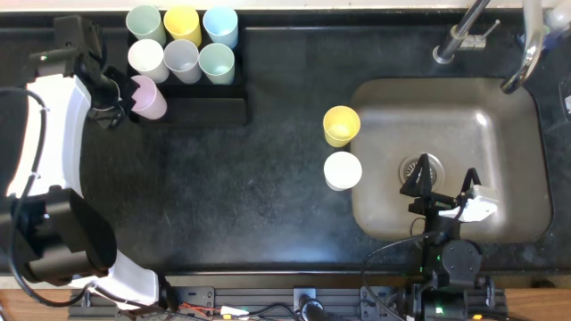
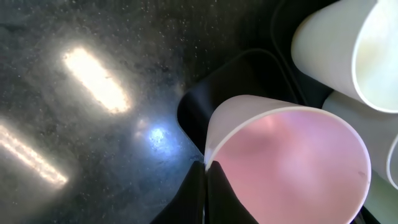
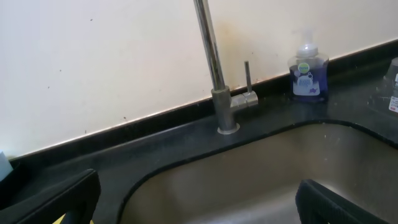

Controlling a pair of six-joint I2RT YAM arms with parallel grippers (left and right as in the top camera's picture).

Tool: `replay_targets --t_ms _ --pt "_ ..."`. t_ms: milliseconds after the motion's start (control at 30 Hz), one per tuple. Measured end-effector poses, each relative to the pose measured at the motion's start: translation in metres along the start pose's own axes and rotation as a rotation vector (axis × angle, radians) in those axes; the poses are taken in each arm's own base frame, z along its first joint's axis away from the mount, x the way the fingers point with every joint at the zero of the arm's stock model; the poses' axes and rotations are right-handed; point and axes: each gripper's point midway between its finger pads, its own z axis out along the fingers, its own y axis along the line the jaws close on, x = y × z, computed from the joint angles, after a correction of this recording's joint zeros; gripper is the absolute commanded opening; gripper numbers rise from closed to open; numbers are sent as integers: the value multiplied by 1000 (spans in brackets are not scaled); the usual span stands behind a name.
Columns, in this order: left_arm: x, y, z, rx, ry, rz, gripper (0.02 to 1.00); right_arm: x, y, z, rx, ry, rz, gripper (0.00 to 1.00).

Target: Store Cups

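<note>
Pink cup [image 2: 286, 162] | rim pinched between left gripper [image 2: 205, 182] fingers | right gripper [image 1: 442, 180] fingers apart

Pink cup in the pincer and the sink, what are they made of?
The pink cup looks like thin plastic, matte and a bit see-through: light glows softly through its wall. The sink is probably brushed stainless steel: it is grey with a dull, even sheen and only one small, bright glint.

Left wrist view's edge cut off the pink cup [image 2: 292, 162] and white cup [image 2: 336, 50]; the tap [image 3: 211, 56] lost its spout to the right wrist view's edge.
</note>
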Motion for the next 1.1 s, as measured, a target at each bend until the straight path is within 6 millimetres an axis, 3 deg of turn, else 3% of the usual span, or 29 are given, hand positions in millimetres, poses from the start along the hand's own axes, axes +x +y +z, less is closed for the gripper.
replay_targets --t_ms 267,467,1100 --pt "-10 -3 7 25 -36 -13 36 0 0 0 0 0 0 998" --pt "-5 -1 21 32 -27 -14 36 0 0 0 -1 -1 0 998" --pt "-6 1 24 18 -35 -12 36 0 0 0 0 0 0 998"
